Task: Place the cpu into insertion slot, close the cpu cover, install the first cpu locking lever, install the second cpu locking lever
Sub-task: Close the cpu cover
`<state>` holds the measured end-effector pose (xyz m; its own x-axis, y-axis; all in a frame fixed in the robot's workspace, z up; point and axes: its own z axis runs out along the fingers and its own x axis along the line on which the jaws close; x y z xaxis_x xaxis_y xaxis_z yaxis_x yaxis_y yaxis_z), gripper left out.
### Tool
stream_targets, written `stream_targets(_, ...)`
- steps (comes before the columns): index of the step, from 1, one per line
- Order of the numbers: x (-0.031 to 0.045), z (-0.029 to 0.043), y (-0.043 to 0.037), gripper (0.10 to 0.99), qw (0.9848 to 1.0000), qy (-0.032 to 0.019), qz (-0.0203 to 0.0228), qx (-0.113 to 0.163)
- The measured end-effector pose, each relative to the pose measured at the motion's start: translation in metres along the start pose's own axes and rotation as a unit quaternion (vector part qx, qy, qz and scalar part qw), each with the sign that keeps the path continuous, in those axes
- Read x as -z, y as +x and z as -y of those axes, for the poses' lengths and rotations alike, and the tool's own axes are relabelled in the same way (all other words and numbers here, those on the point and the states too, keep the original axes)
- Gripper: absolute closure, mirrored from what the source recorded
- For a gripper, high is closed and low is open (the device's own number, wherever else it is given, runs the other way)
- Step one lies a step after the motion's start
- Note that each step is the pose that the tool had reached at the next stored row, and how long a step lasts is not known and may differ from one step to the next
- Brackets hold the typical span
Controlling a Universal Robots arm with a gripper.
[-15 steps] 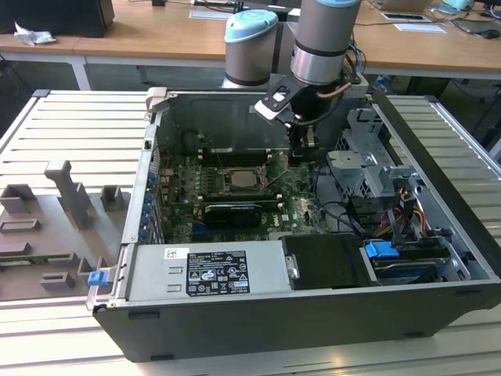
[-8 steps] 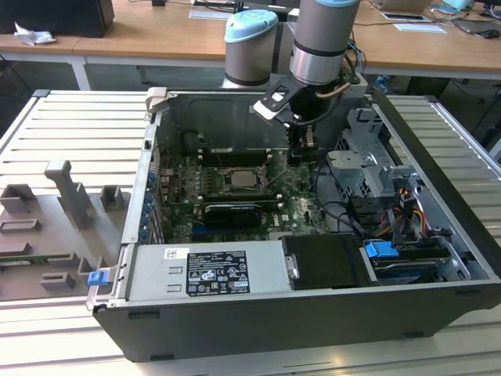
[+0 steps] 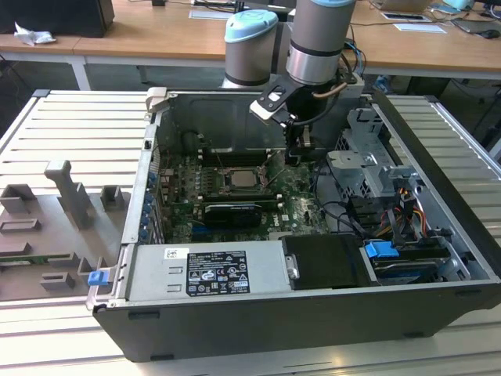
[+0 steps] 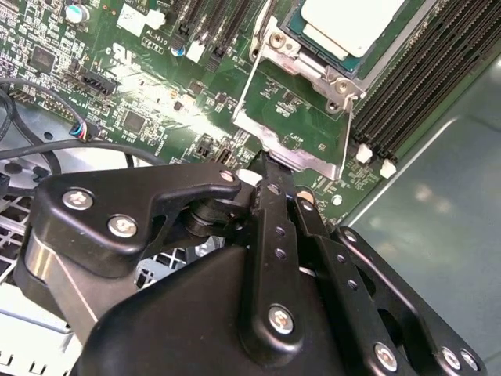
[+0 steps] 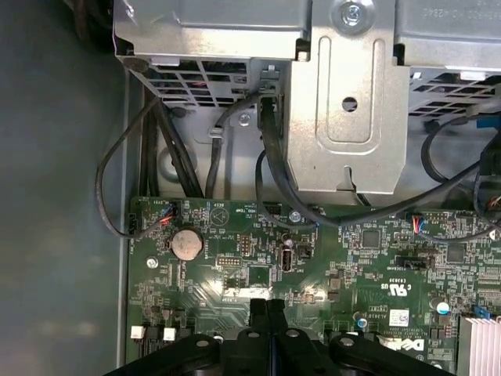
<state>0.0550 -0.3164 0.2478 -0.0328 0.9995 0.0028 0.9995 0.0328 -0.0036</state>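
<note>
The cpu [image 4: 352, 23] lies flat in the insertion slot [image 4: 279, 43], pale metal face up; in the exterior view it is the pale square [image 3: 239, 179] at the middle of the green board. The cpu cover [image 4: 291, 159] stands raised off the slot, and green board shows through its window. My gripper [image 4: 270, 167] is shut with nothing held. Its tips sit right at the cover's free edge, and I cannot tell whether they touch it. In the exterior view the gripper [image 3: 296, 157] hangs just to the right of the slot. The first wrist view has its shut fingertips [image 5: 268, 304] above the board.
Long black memory slots [image 4: 423, 70] run beside the socket. A metal drive cage [image 5: 344, 102] and black cables [image 5: 266, 180] crowd the board's edge. A power supply [image 3: 207, 270] fills the case front. Grey fixtures [image 3: 70, 196] stand on the table at the exterior view's left.
</note>
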Motion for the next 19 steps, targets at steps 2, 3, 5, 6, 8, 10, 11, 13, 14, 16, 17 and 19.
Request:
stream_targets(2, 0.0, 0.0012, 0.0001, 0.98, 1.0, 0.0, 0.0, 0.0)
stream_targets(3, 0.0, 0.0025, 0.0001, 0.98, 1.0, 0.0, 0.0, 0.0)
stream_targets(5, 0.0, 0.0063, 0.0002, 0.98, 1.0, 0.0, 0.0, 0.0)
stream_targets(6, -0.0001, 0.0088, 0.0003, 0.98, 1.0, 0.0, 0.0, 0.0)
stream_targets(8, -0.0001, 0.0123, 0.0004, 0.98, 1.0, 0.0, 0.0, 0.0)
stream_targets(10, -0.0001, 0.016, 0.0005, 0.98, 1.0, 0.0, 0.0, 0.0)
stream_targets(11, -0.0002, 0.0192, 0.0007, 0.98, 1.0, 0.0, -0.0001, 0.0)
stream_targets(13, -0.0001, 0.0239, 0.0008, 0.98, 1.0, 0.0, 0.0001, 0.0)
stream_targets(14, -0.0002, 0.026, 0.0008, 0.98, 1.0, 0.0, 0.0, 0.0)
stream_targets(16, -0.0003, 0.0295, 0.0009, 0.98, 1.0, 0.0, 0.0, 0.0)
stream_targets(17, -0.0005, 0.0325, 0.0011, 0.98, 1.0, 0.0, -0.0001, 0.0)
stream_targets(19, -0.0011, 0.0367, 0.0012, 0.98, 1.0, 0.0, 0.0, 0.0)
